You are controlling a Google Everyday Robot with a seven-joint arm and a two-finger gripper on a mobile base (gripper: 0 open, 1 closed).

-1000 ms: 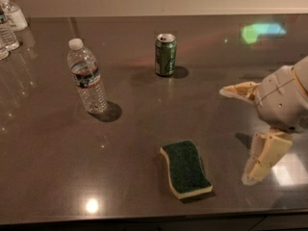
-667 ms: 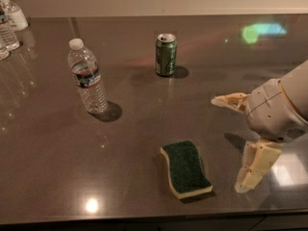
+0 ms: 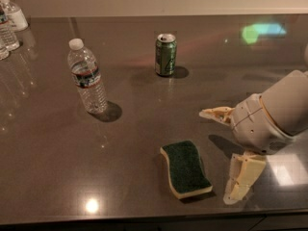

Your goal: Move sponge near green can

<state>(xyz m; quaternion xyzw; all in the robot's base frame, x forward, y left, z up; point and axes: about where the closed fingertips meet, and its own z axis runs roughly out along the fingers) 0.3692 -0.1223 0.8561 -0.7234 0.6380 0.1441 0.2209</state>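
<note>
- The sponge [image 3: 186, 169] lies flat on the counter [image 3: 57, 167], close to the front edge and a little right of the middle. Its dark green face is up, with pale yellow foam showing along the near side.
- Nothing touches the sponge. Its long side runs from the front edge back toward the far one, slightly slanted.
- The gripper [image 3: 216, 155] is just to the right of the sponge, near the counter's right edge, low over the surface. It is spread wide and grasps nothing.
- One pale finger [image 3: 217, 113] points left, farther back than the sponge. The other finger [image 3: 243, 177] points down toward the front edge, just beside the sponge's right side with a narrow strip of counter between them.
- The green can [image 3: 166, 55] stands upright toward the far edge, about midway along it, well apart from the sponge and the gripper.
- A water bottle [image 3: 88, 77] with a white cap stands upright left of the can, nearer the left edge.
- At the far left corner stand a pump bottle [image 3: 13, 12] and a small clear bottle [image 3: 7, 32].
- A green-blue glare [image 3: 262, 32] shows on the surface near the far right corner.
</note>
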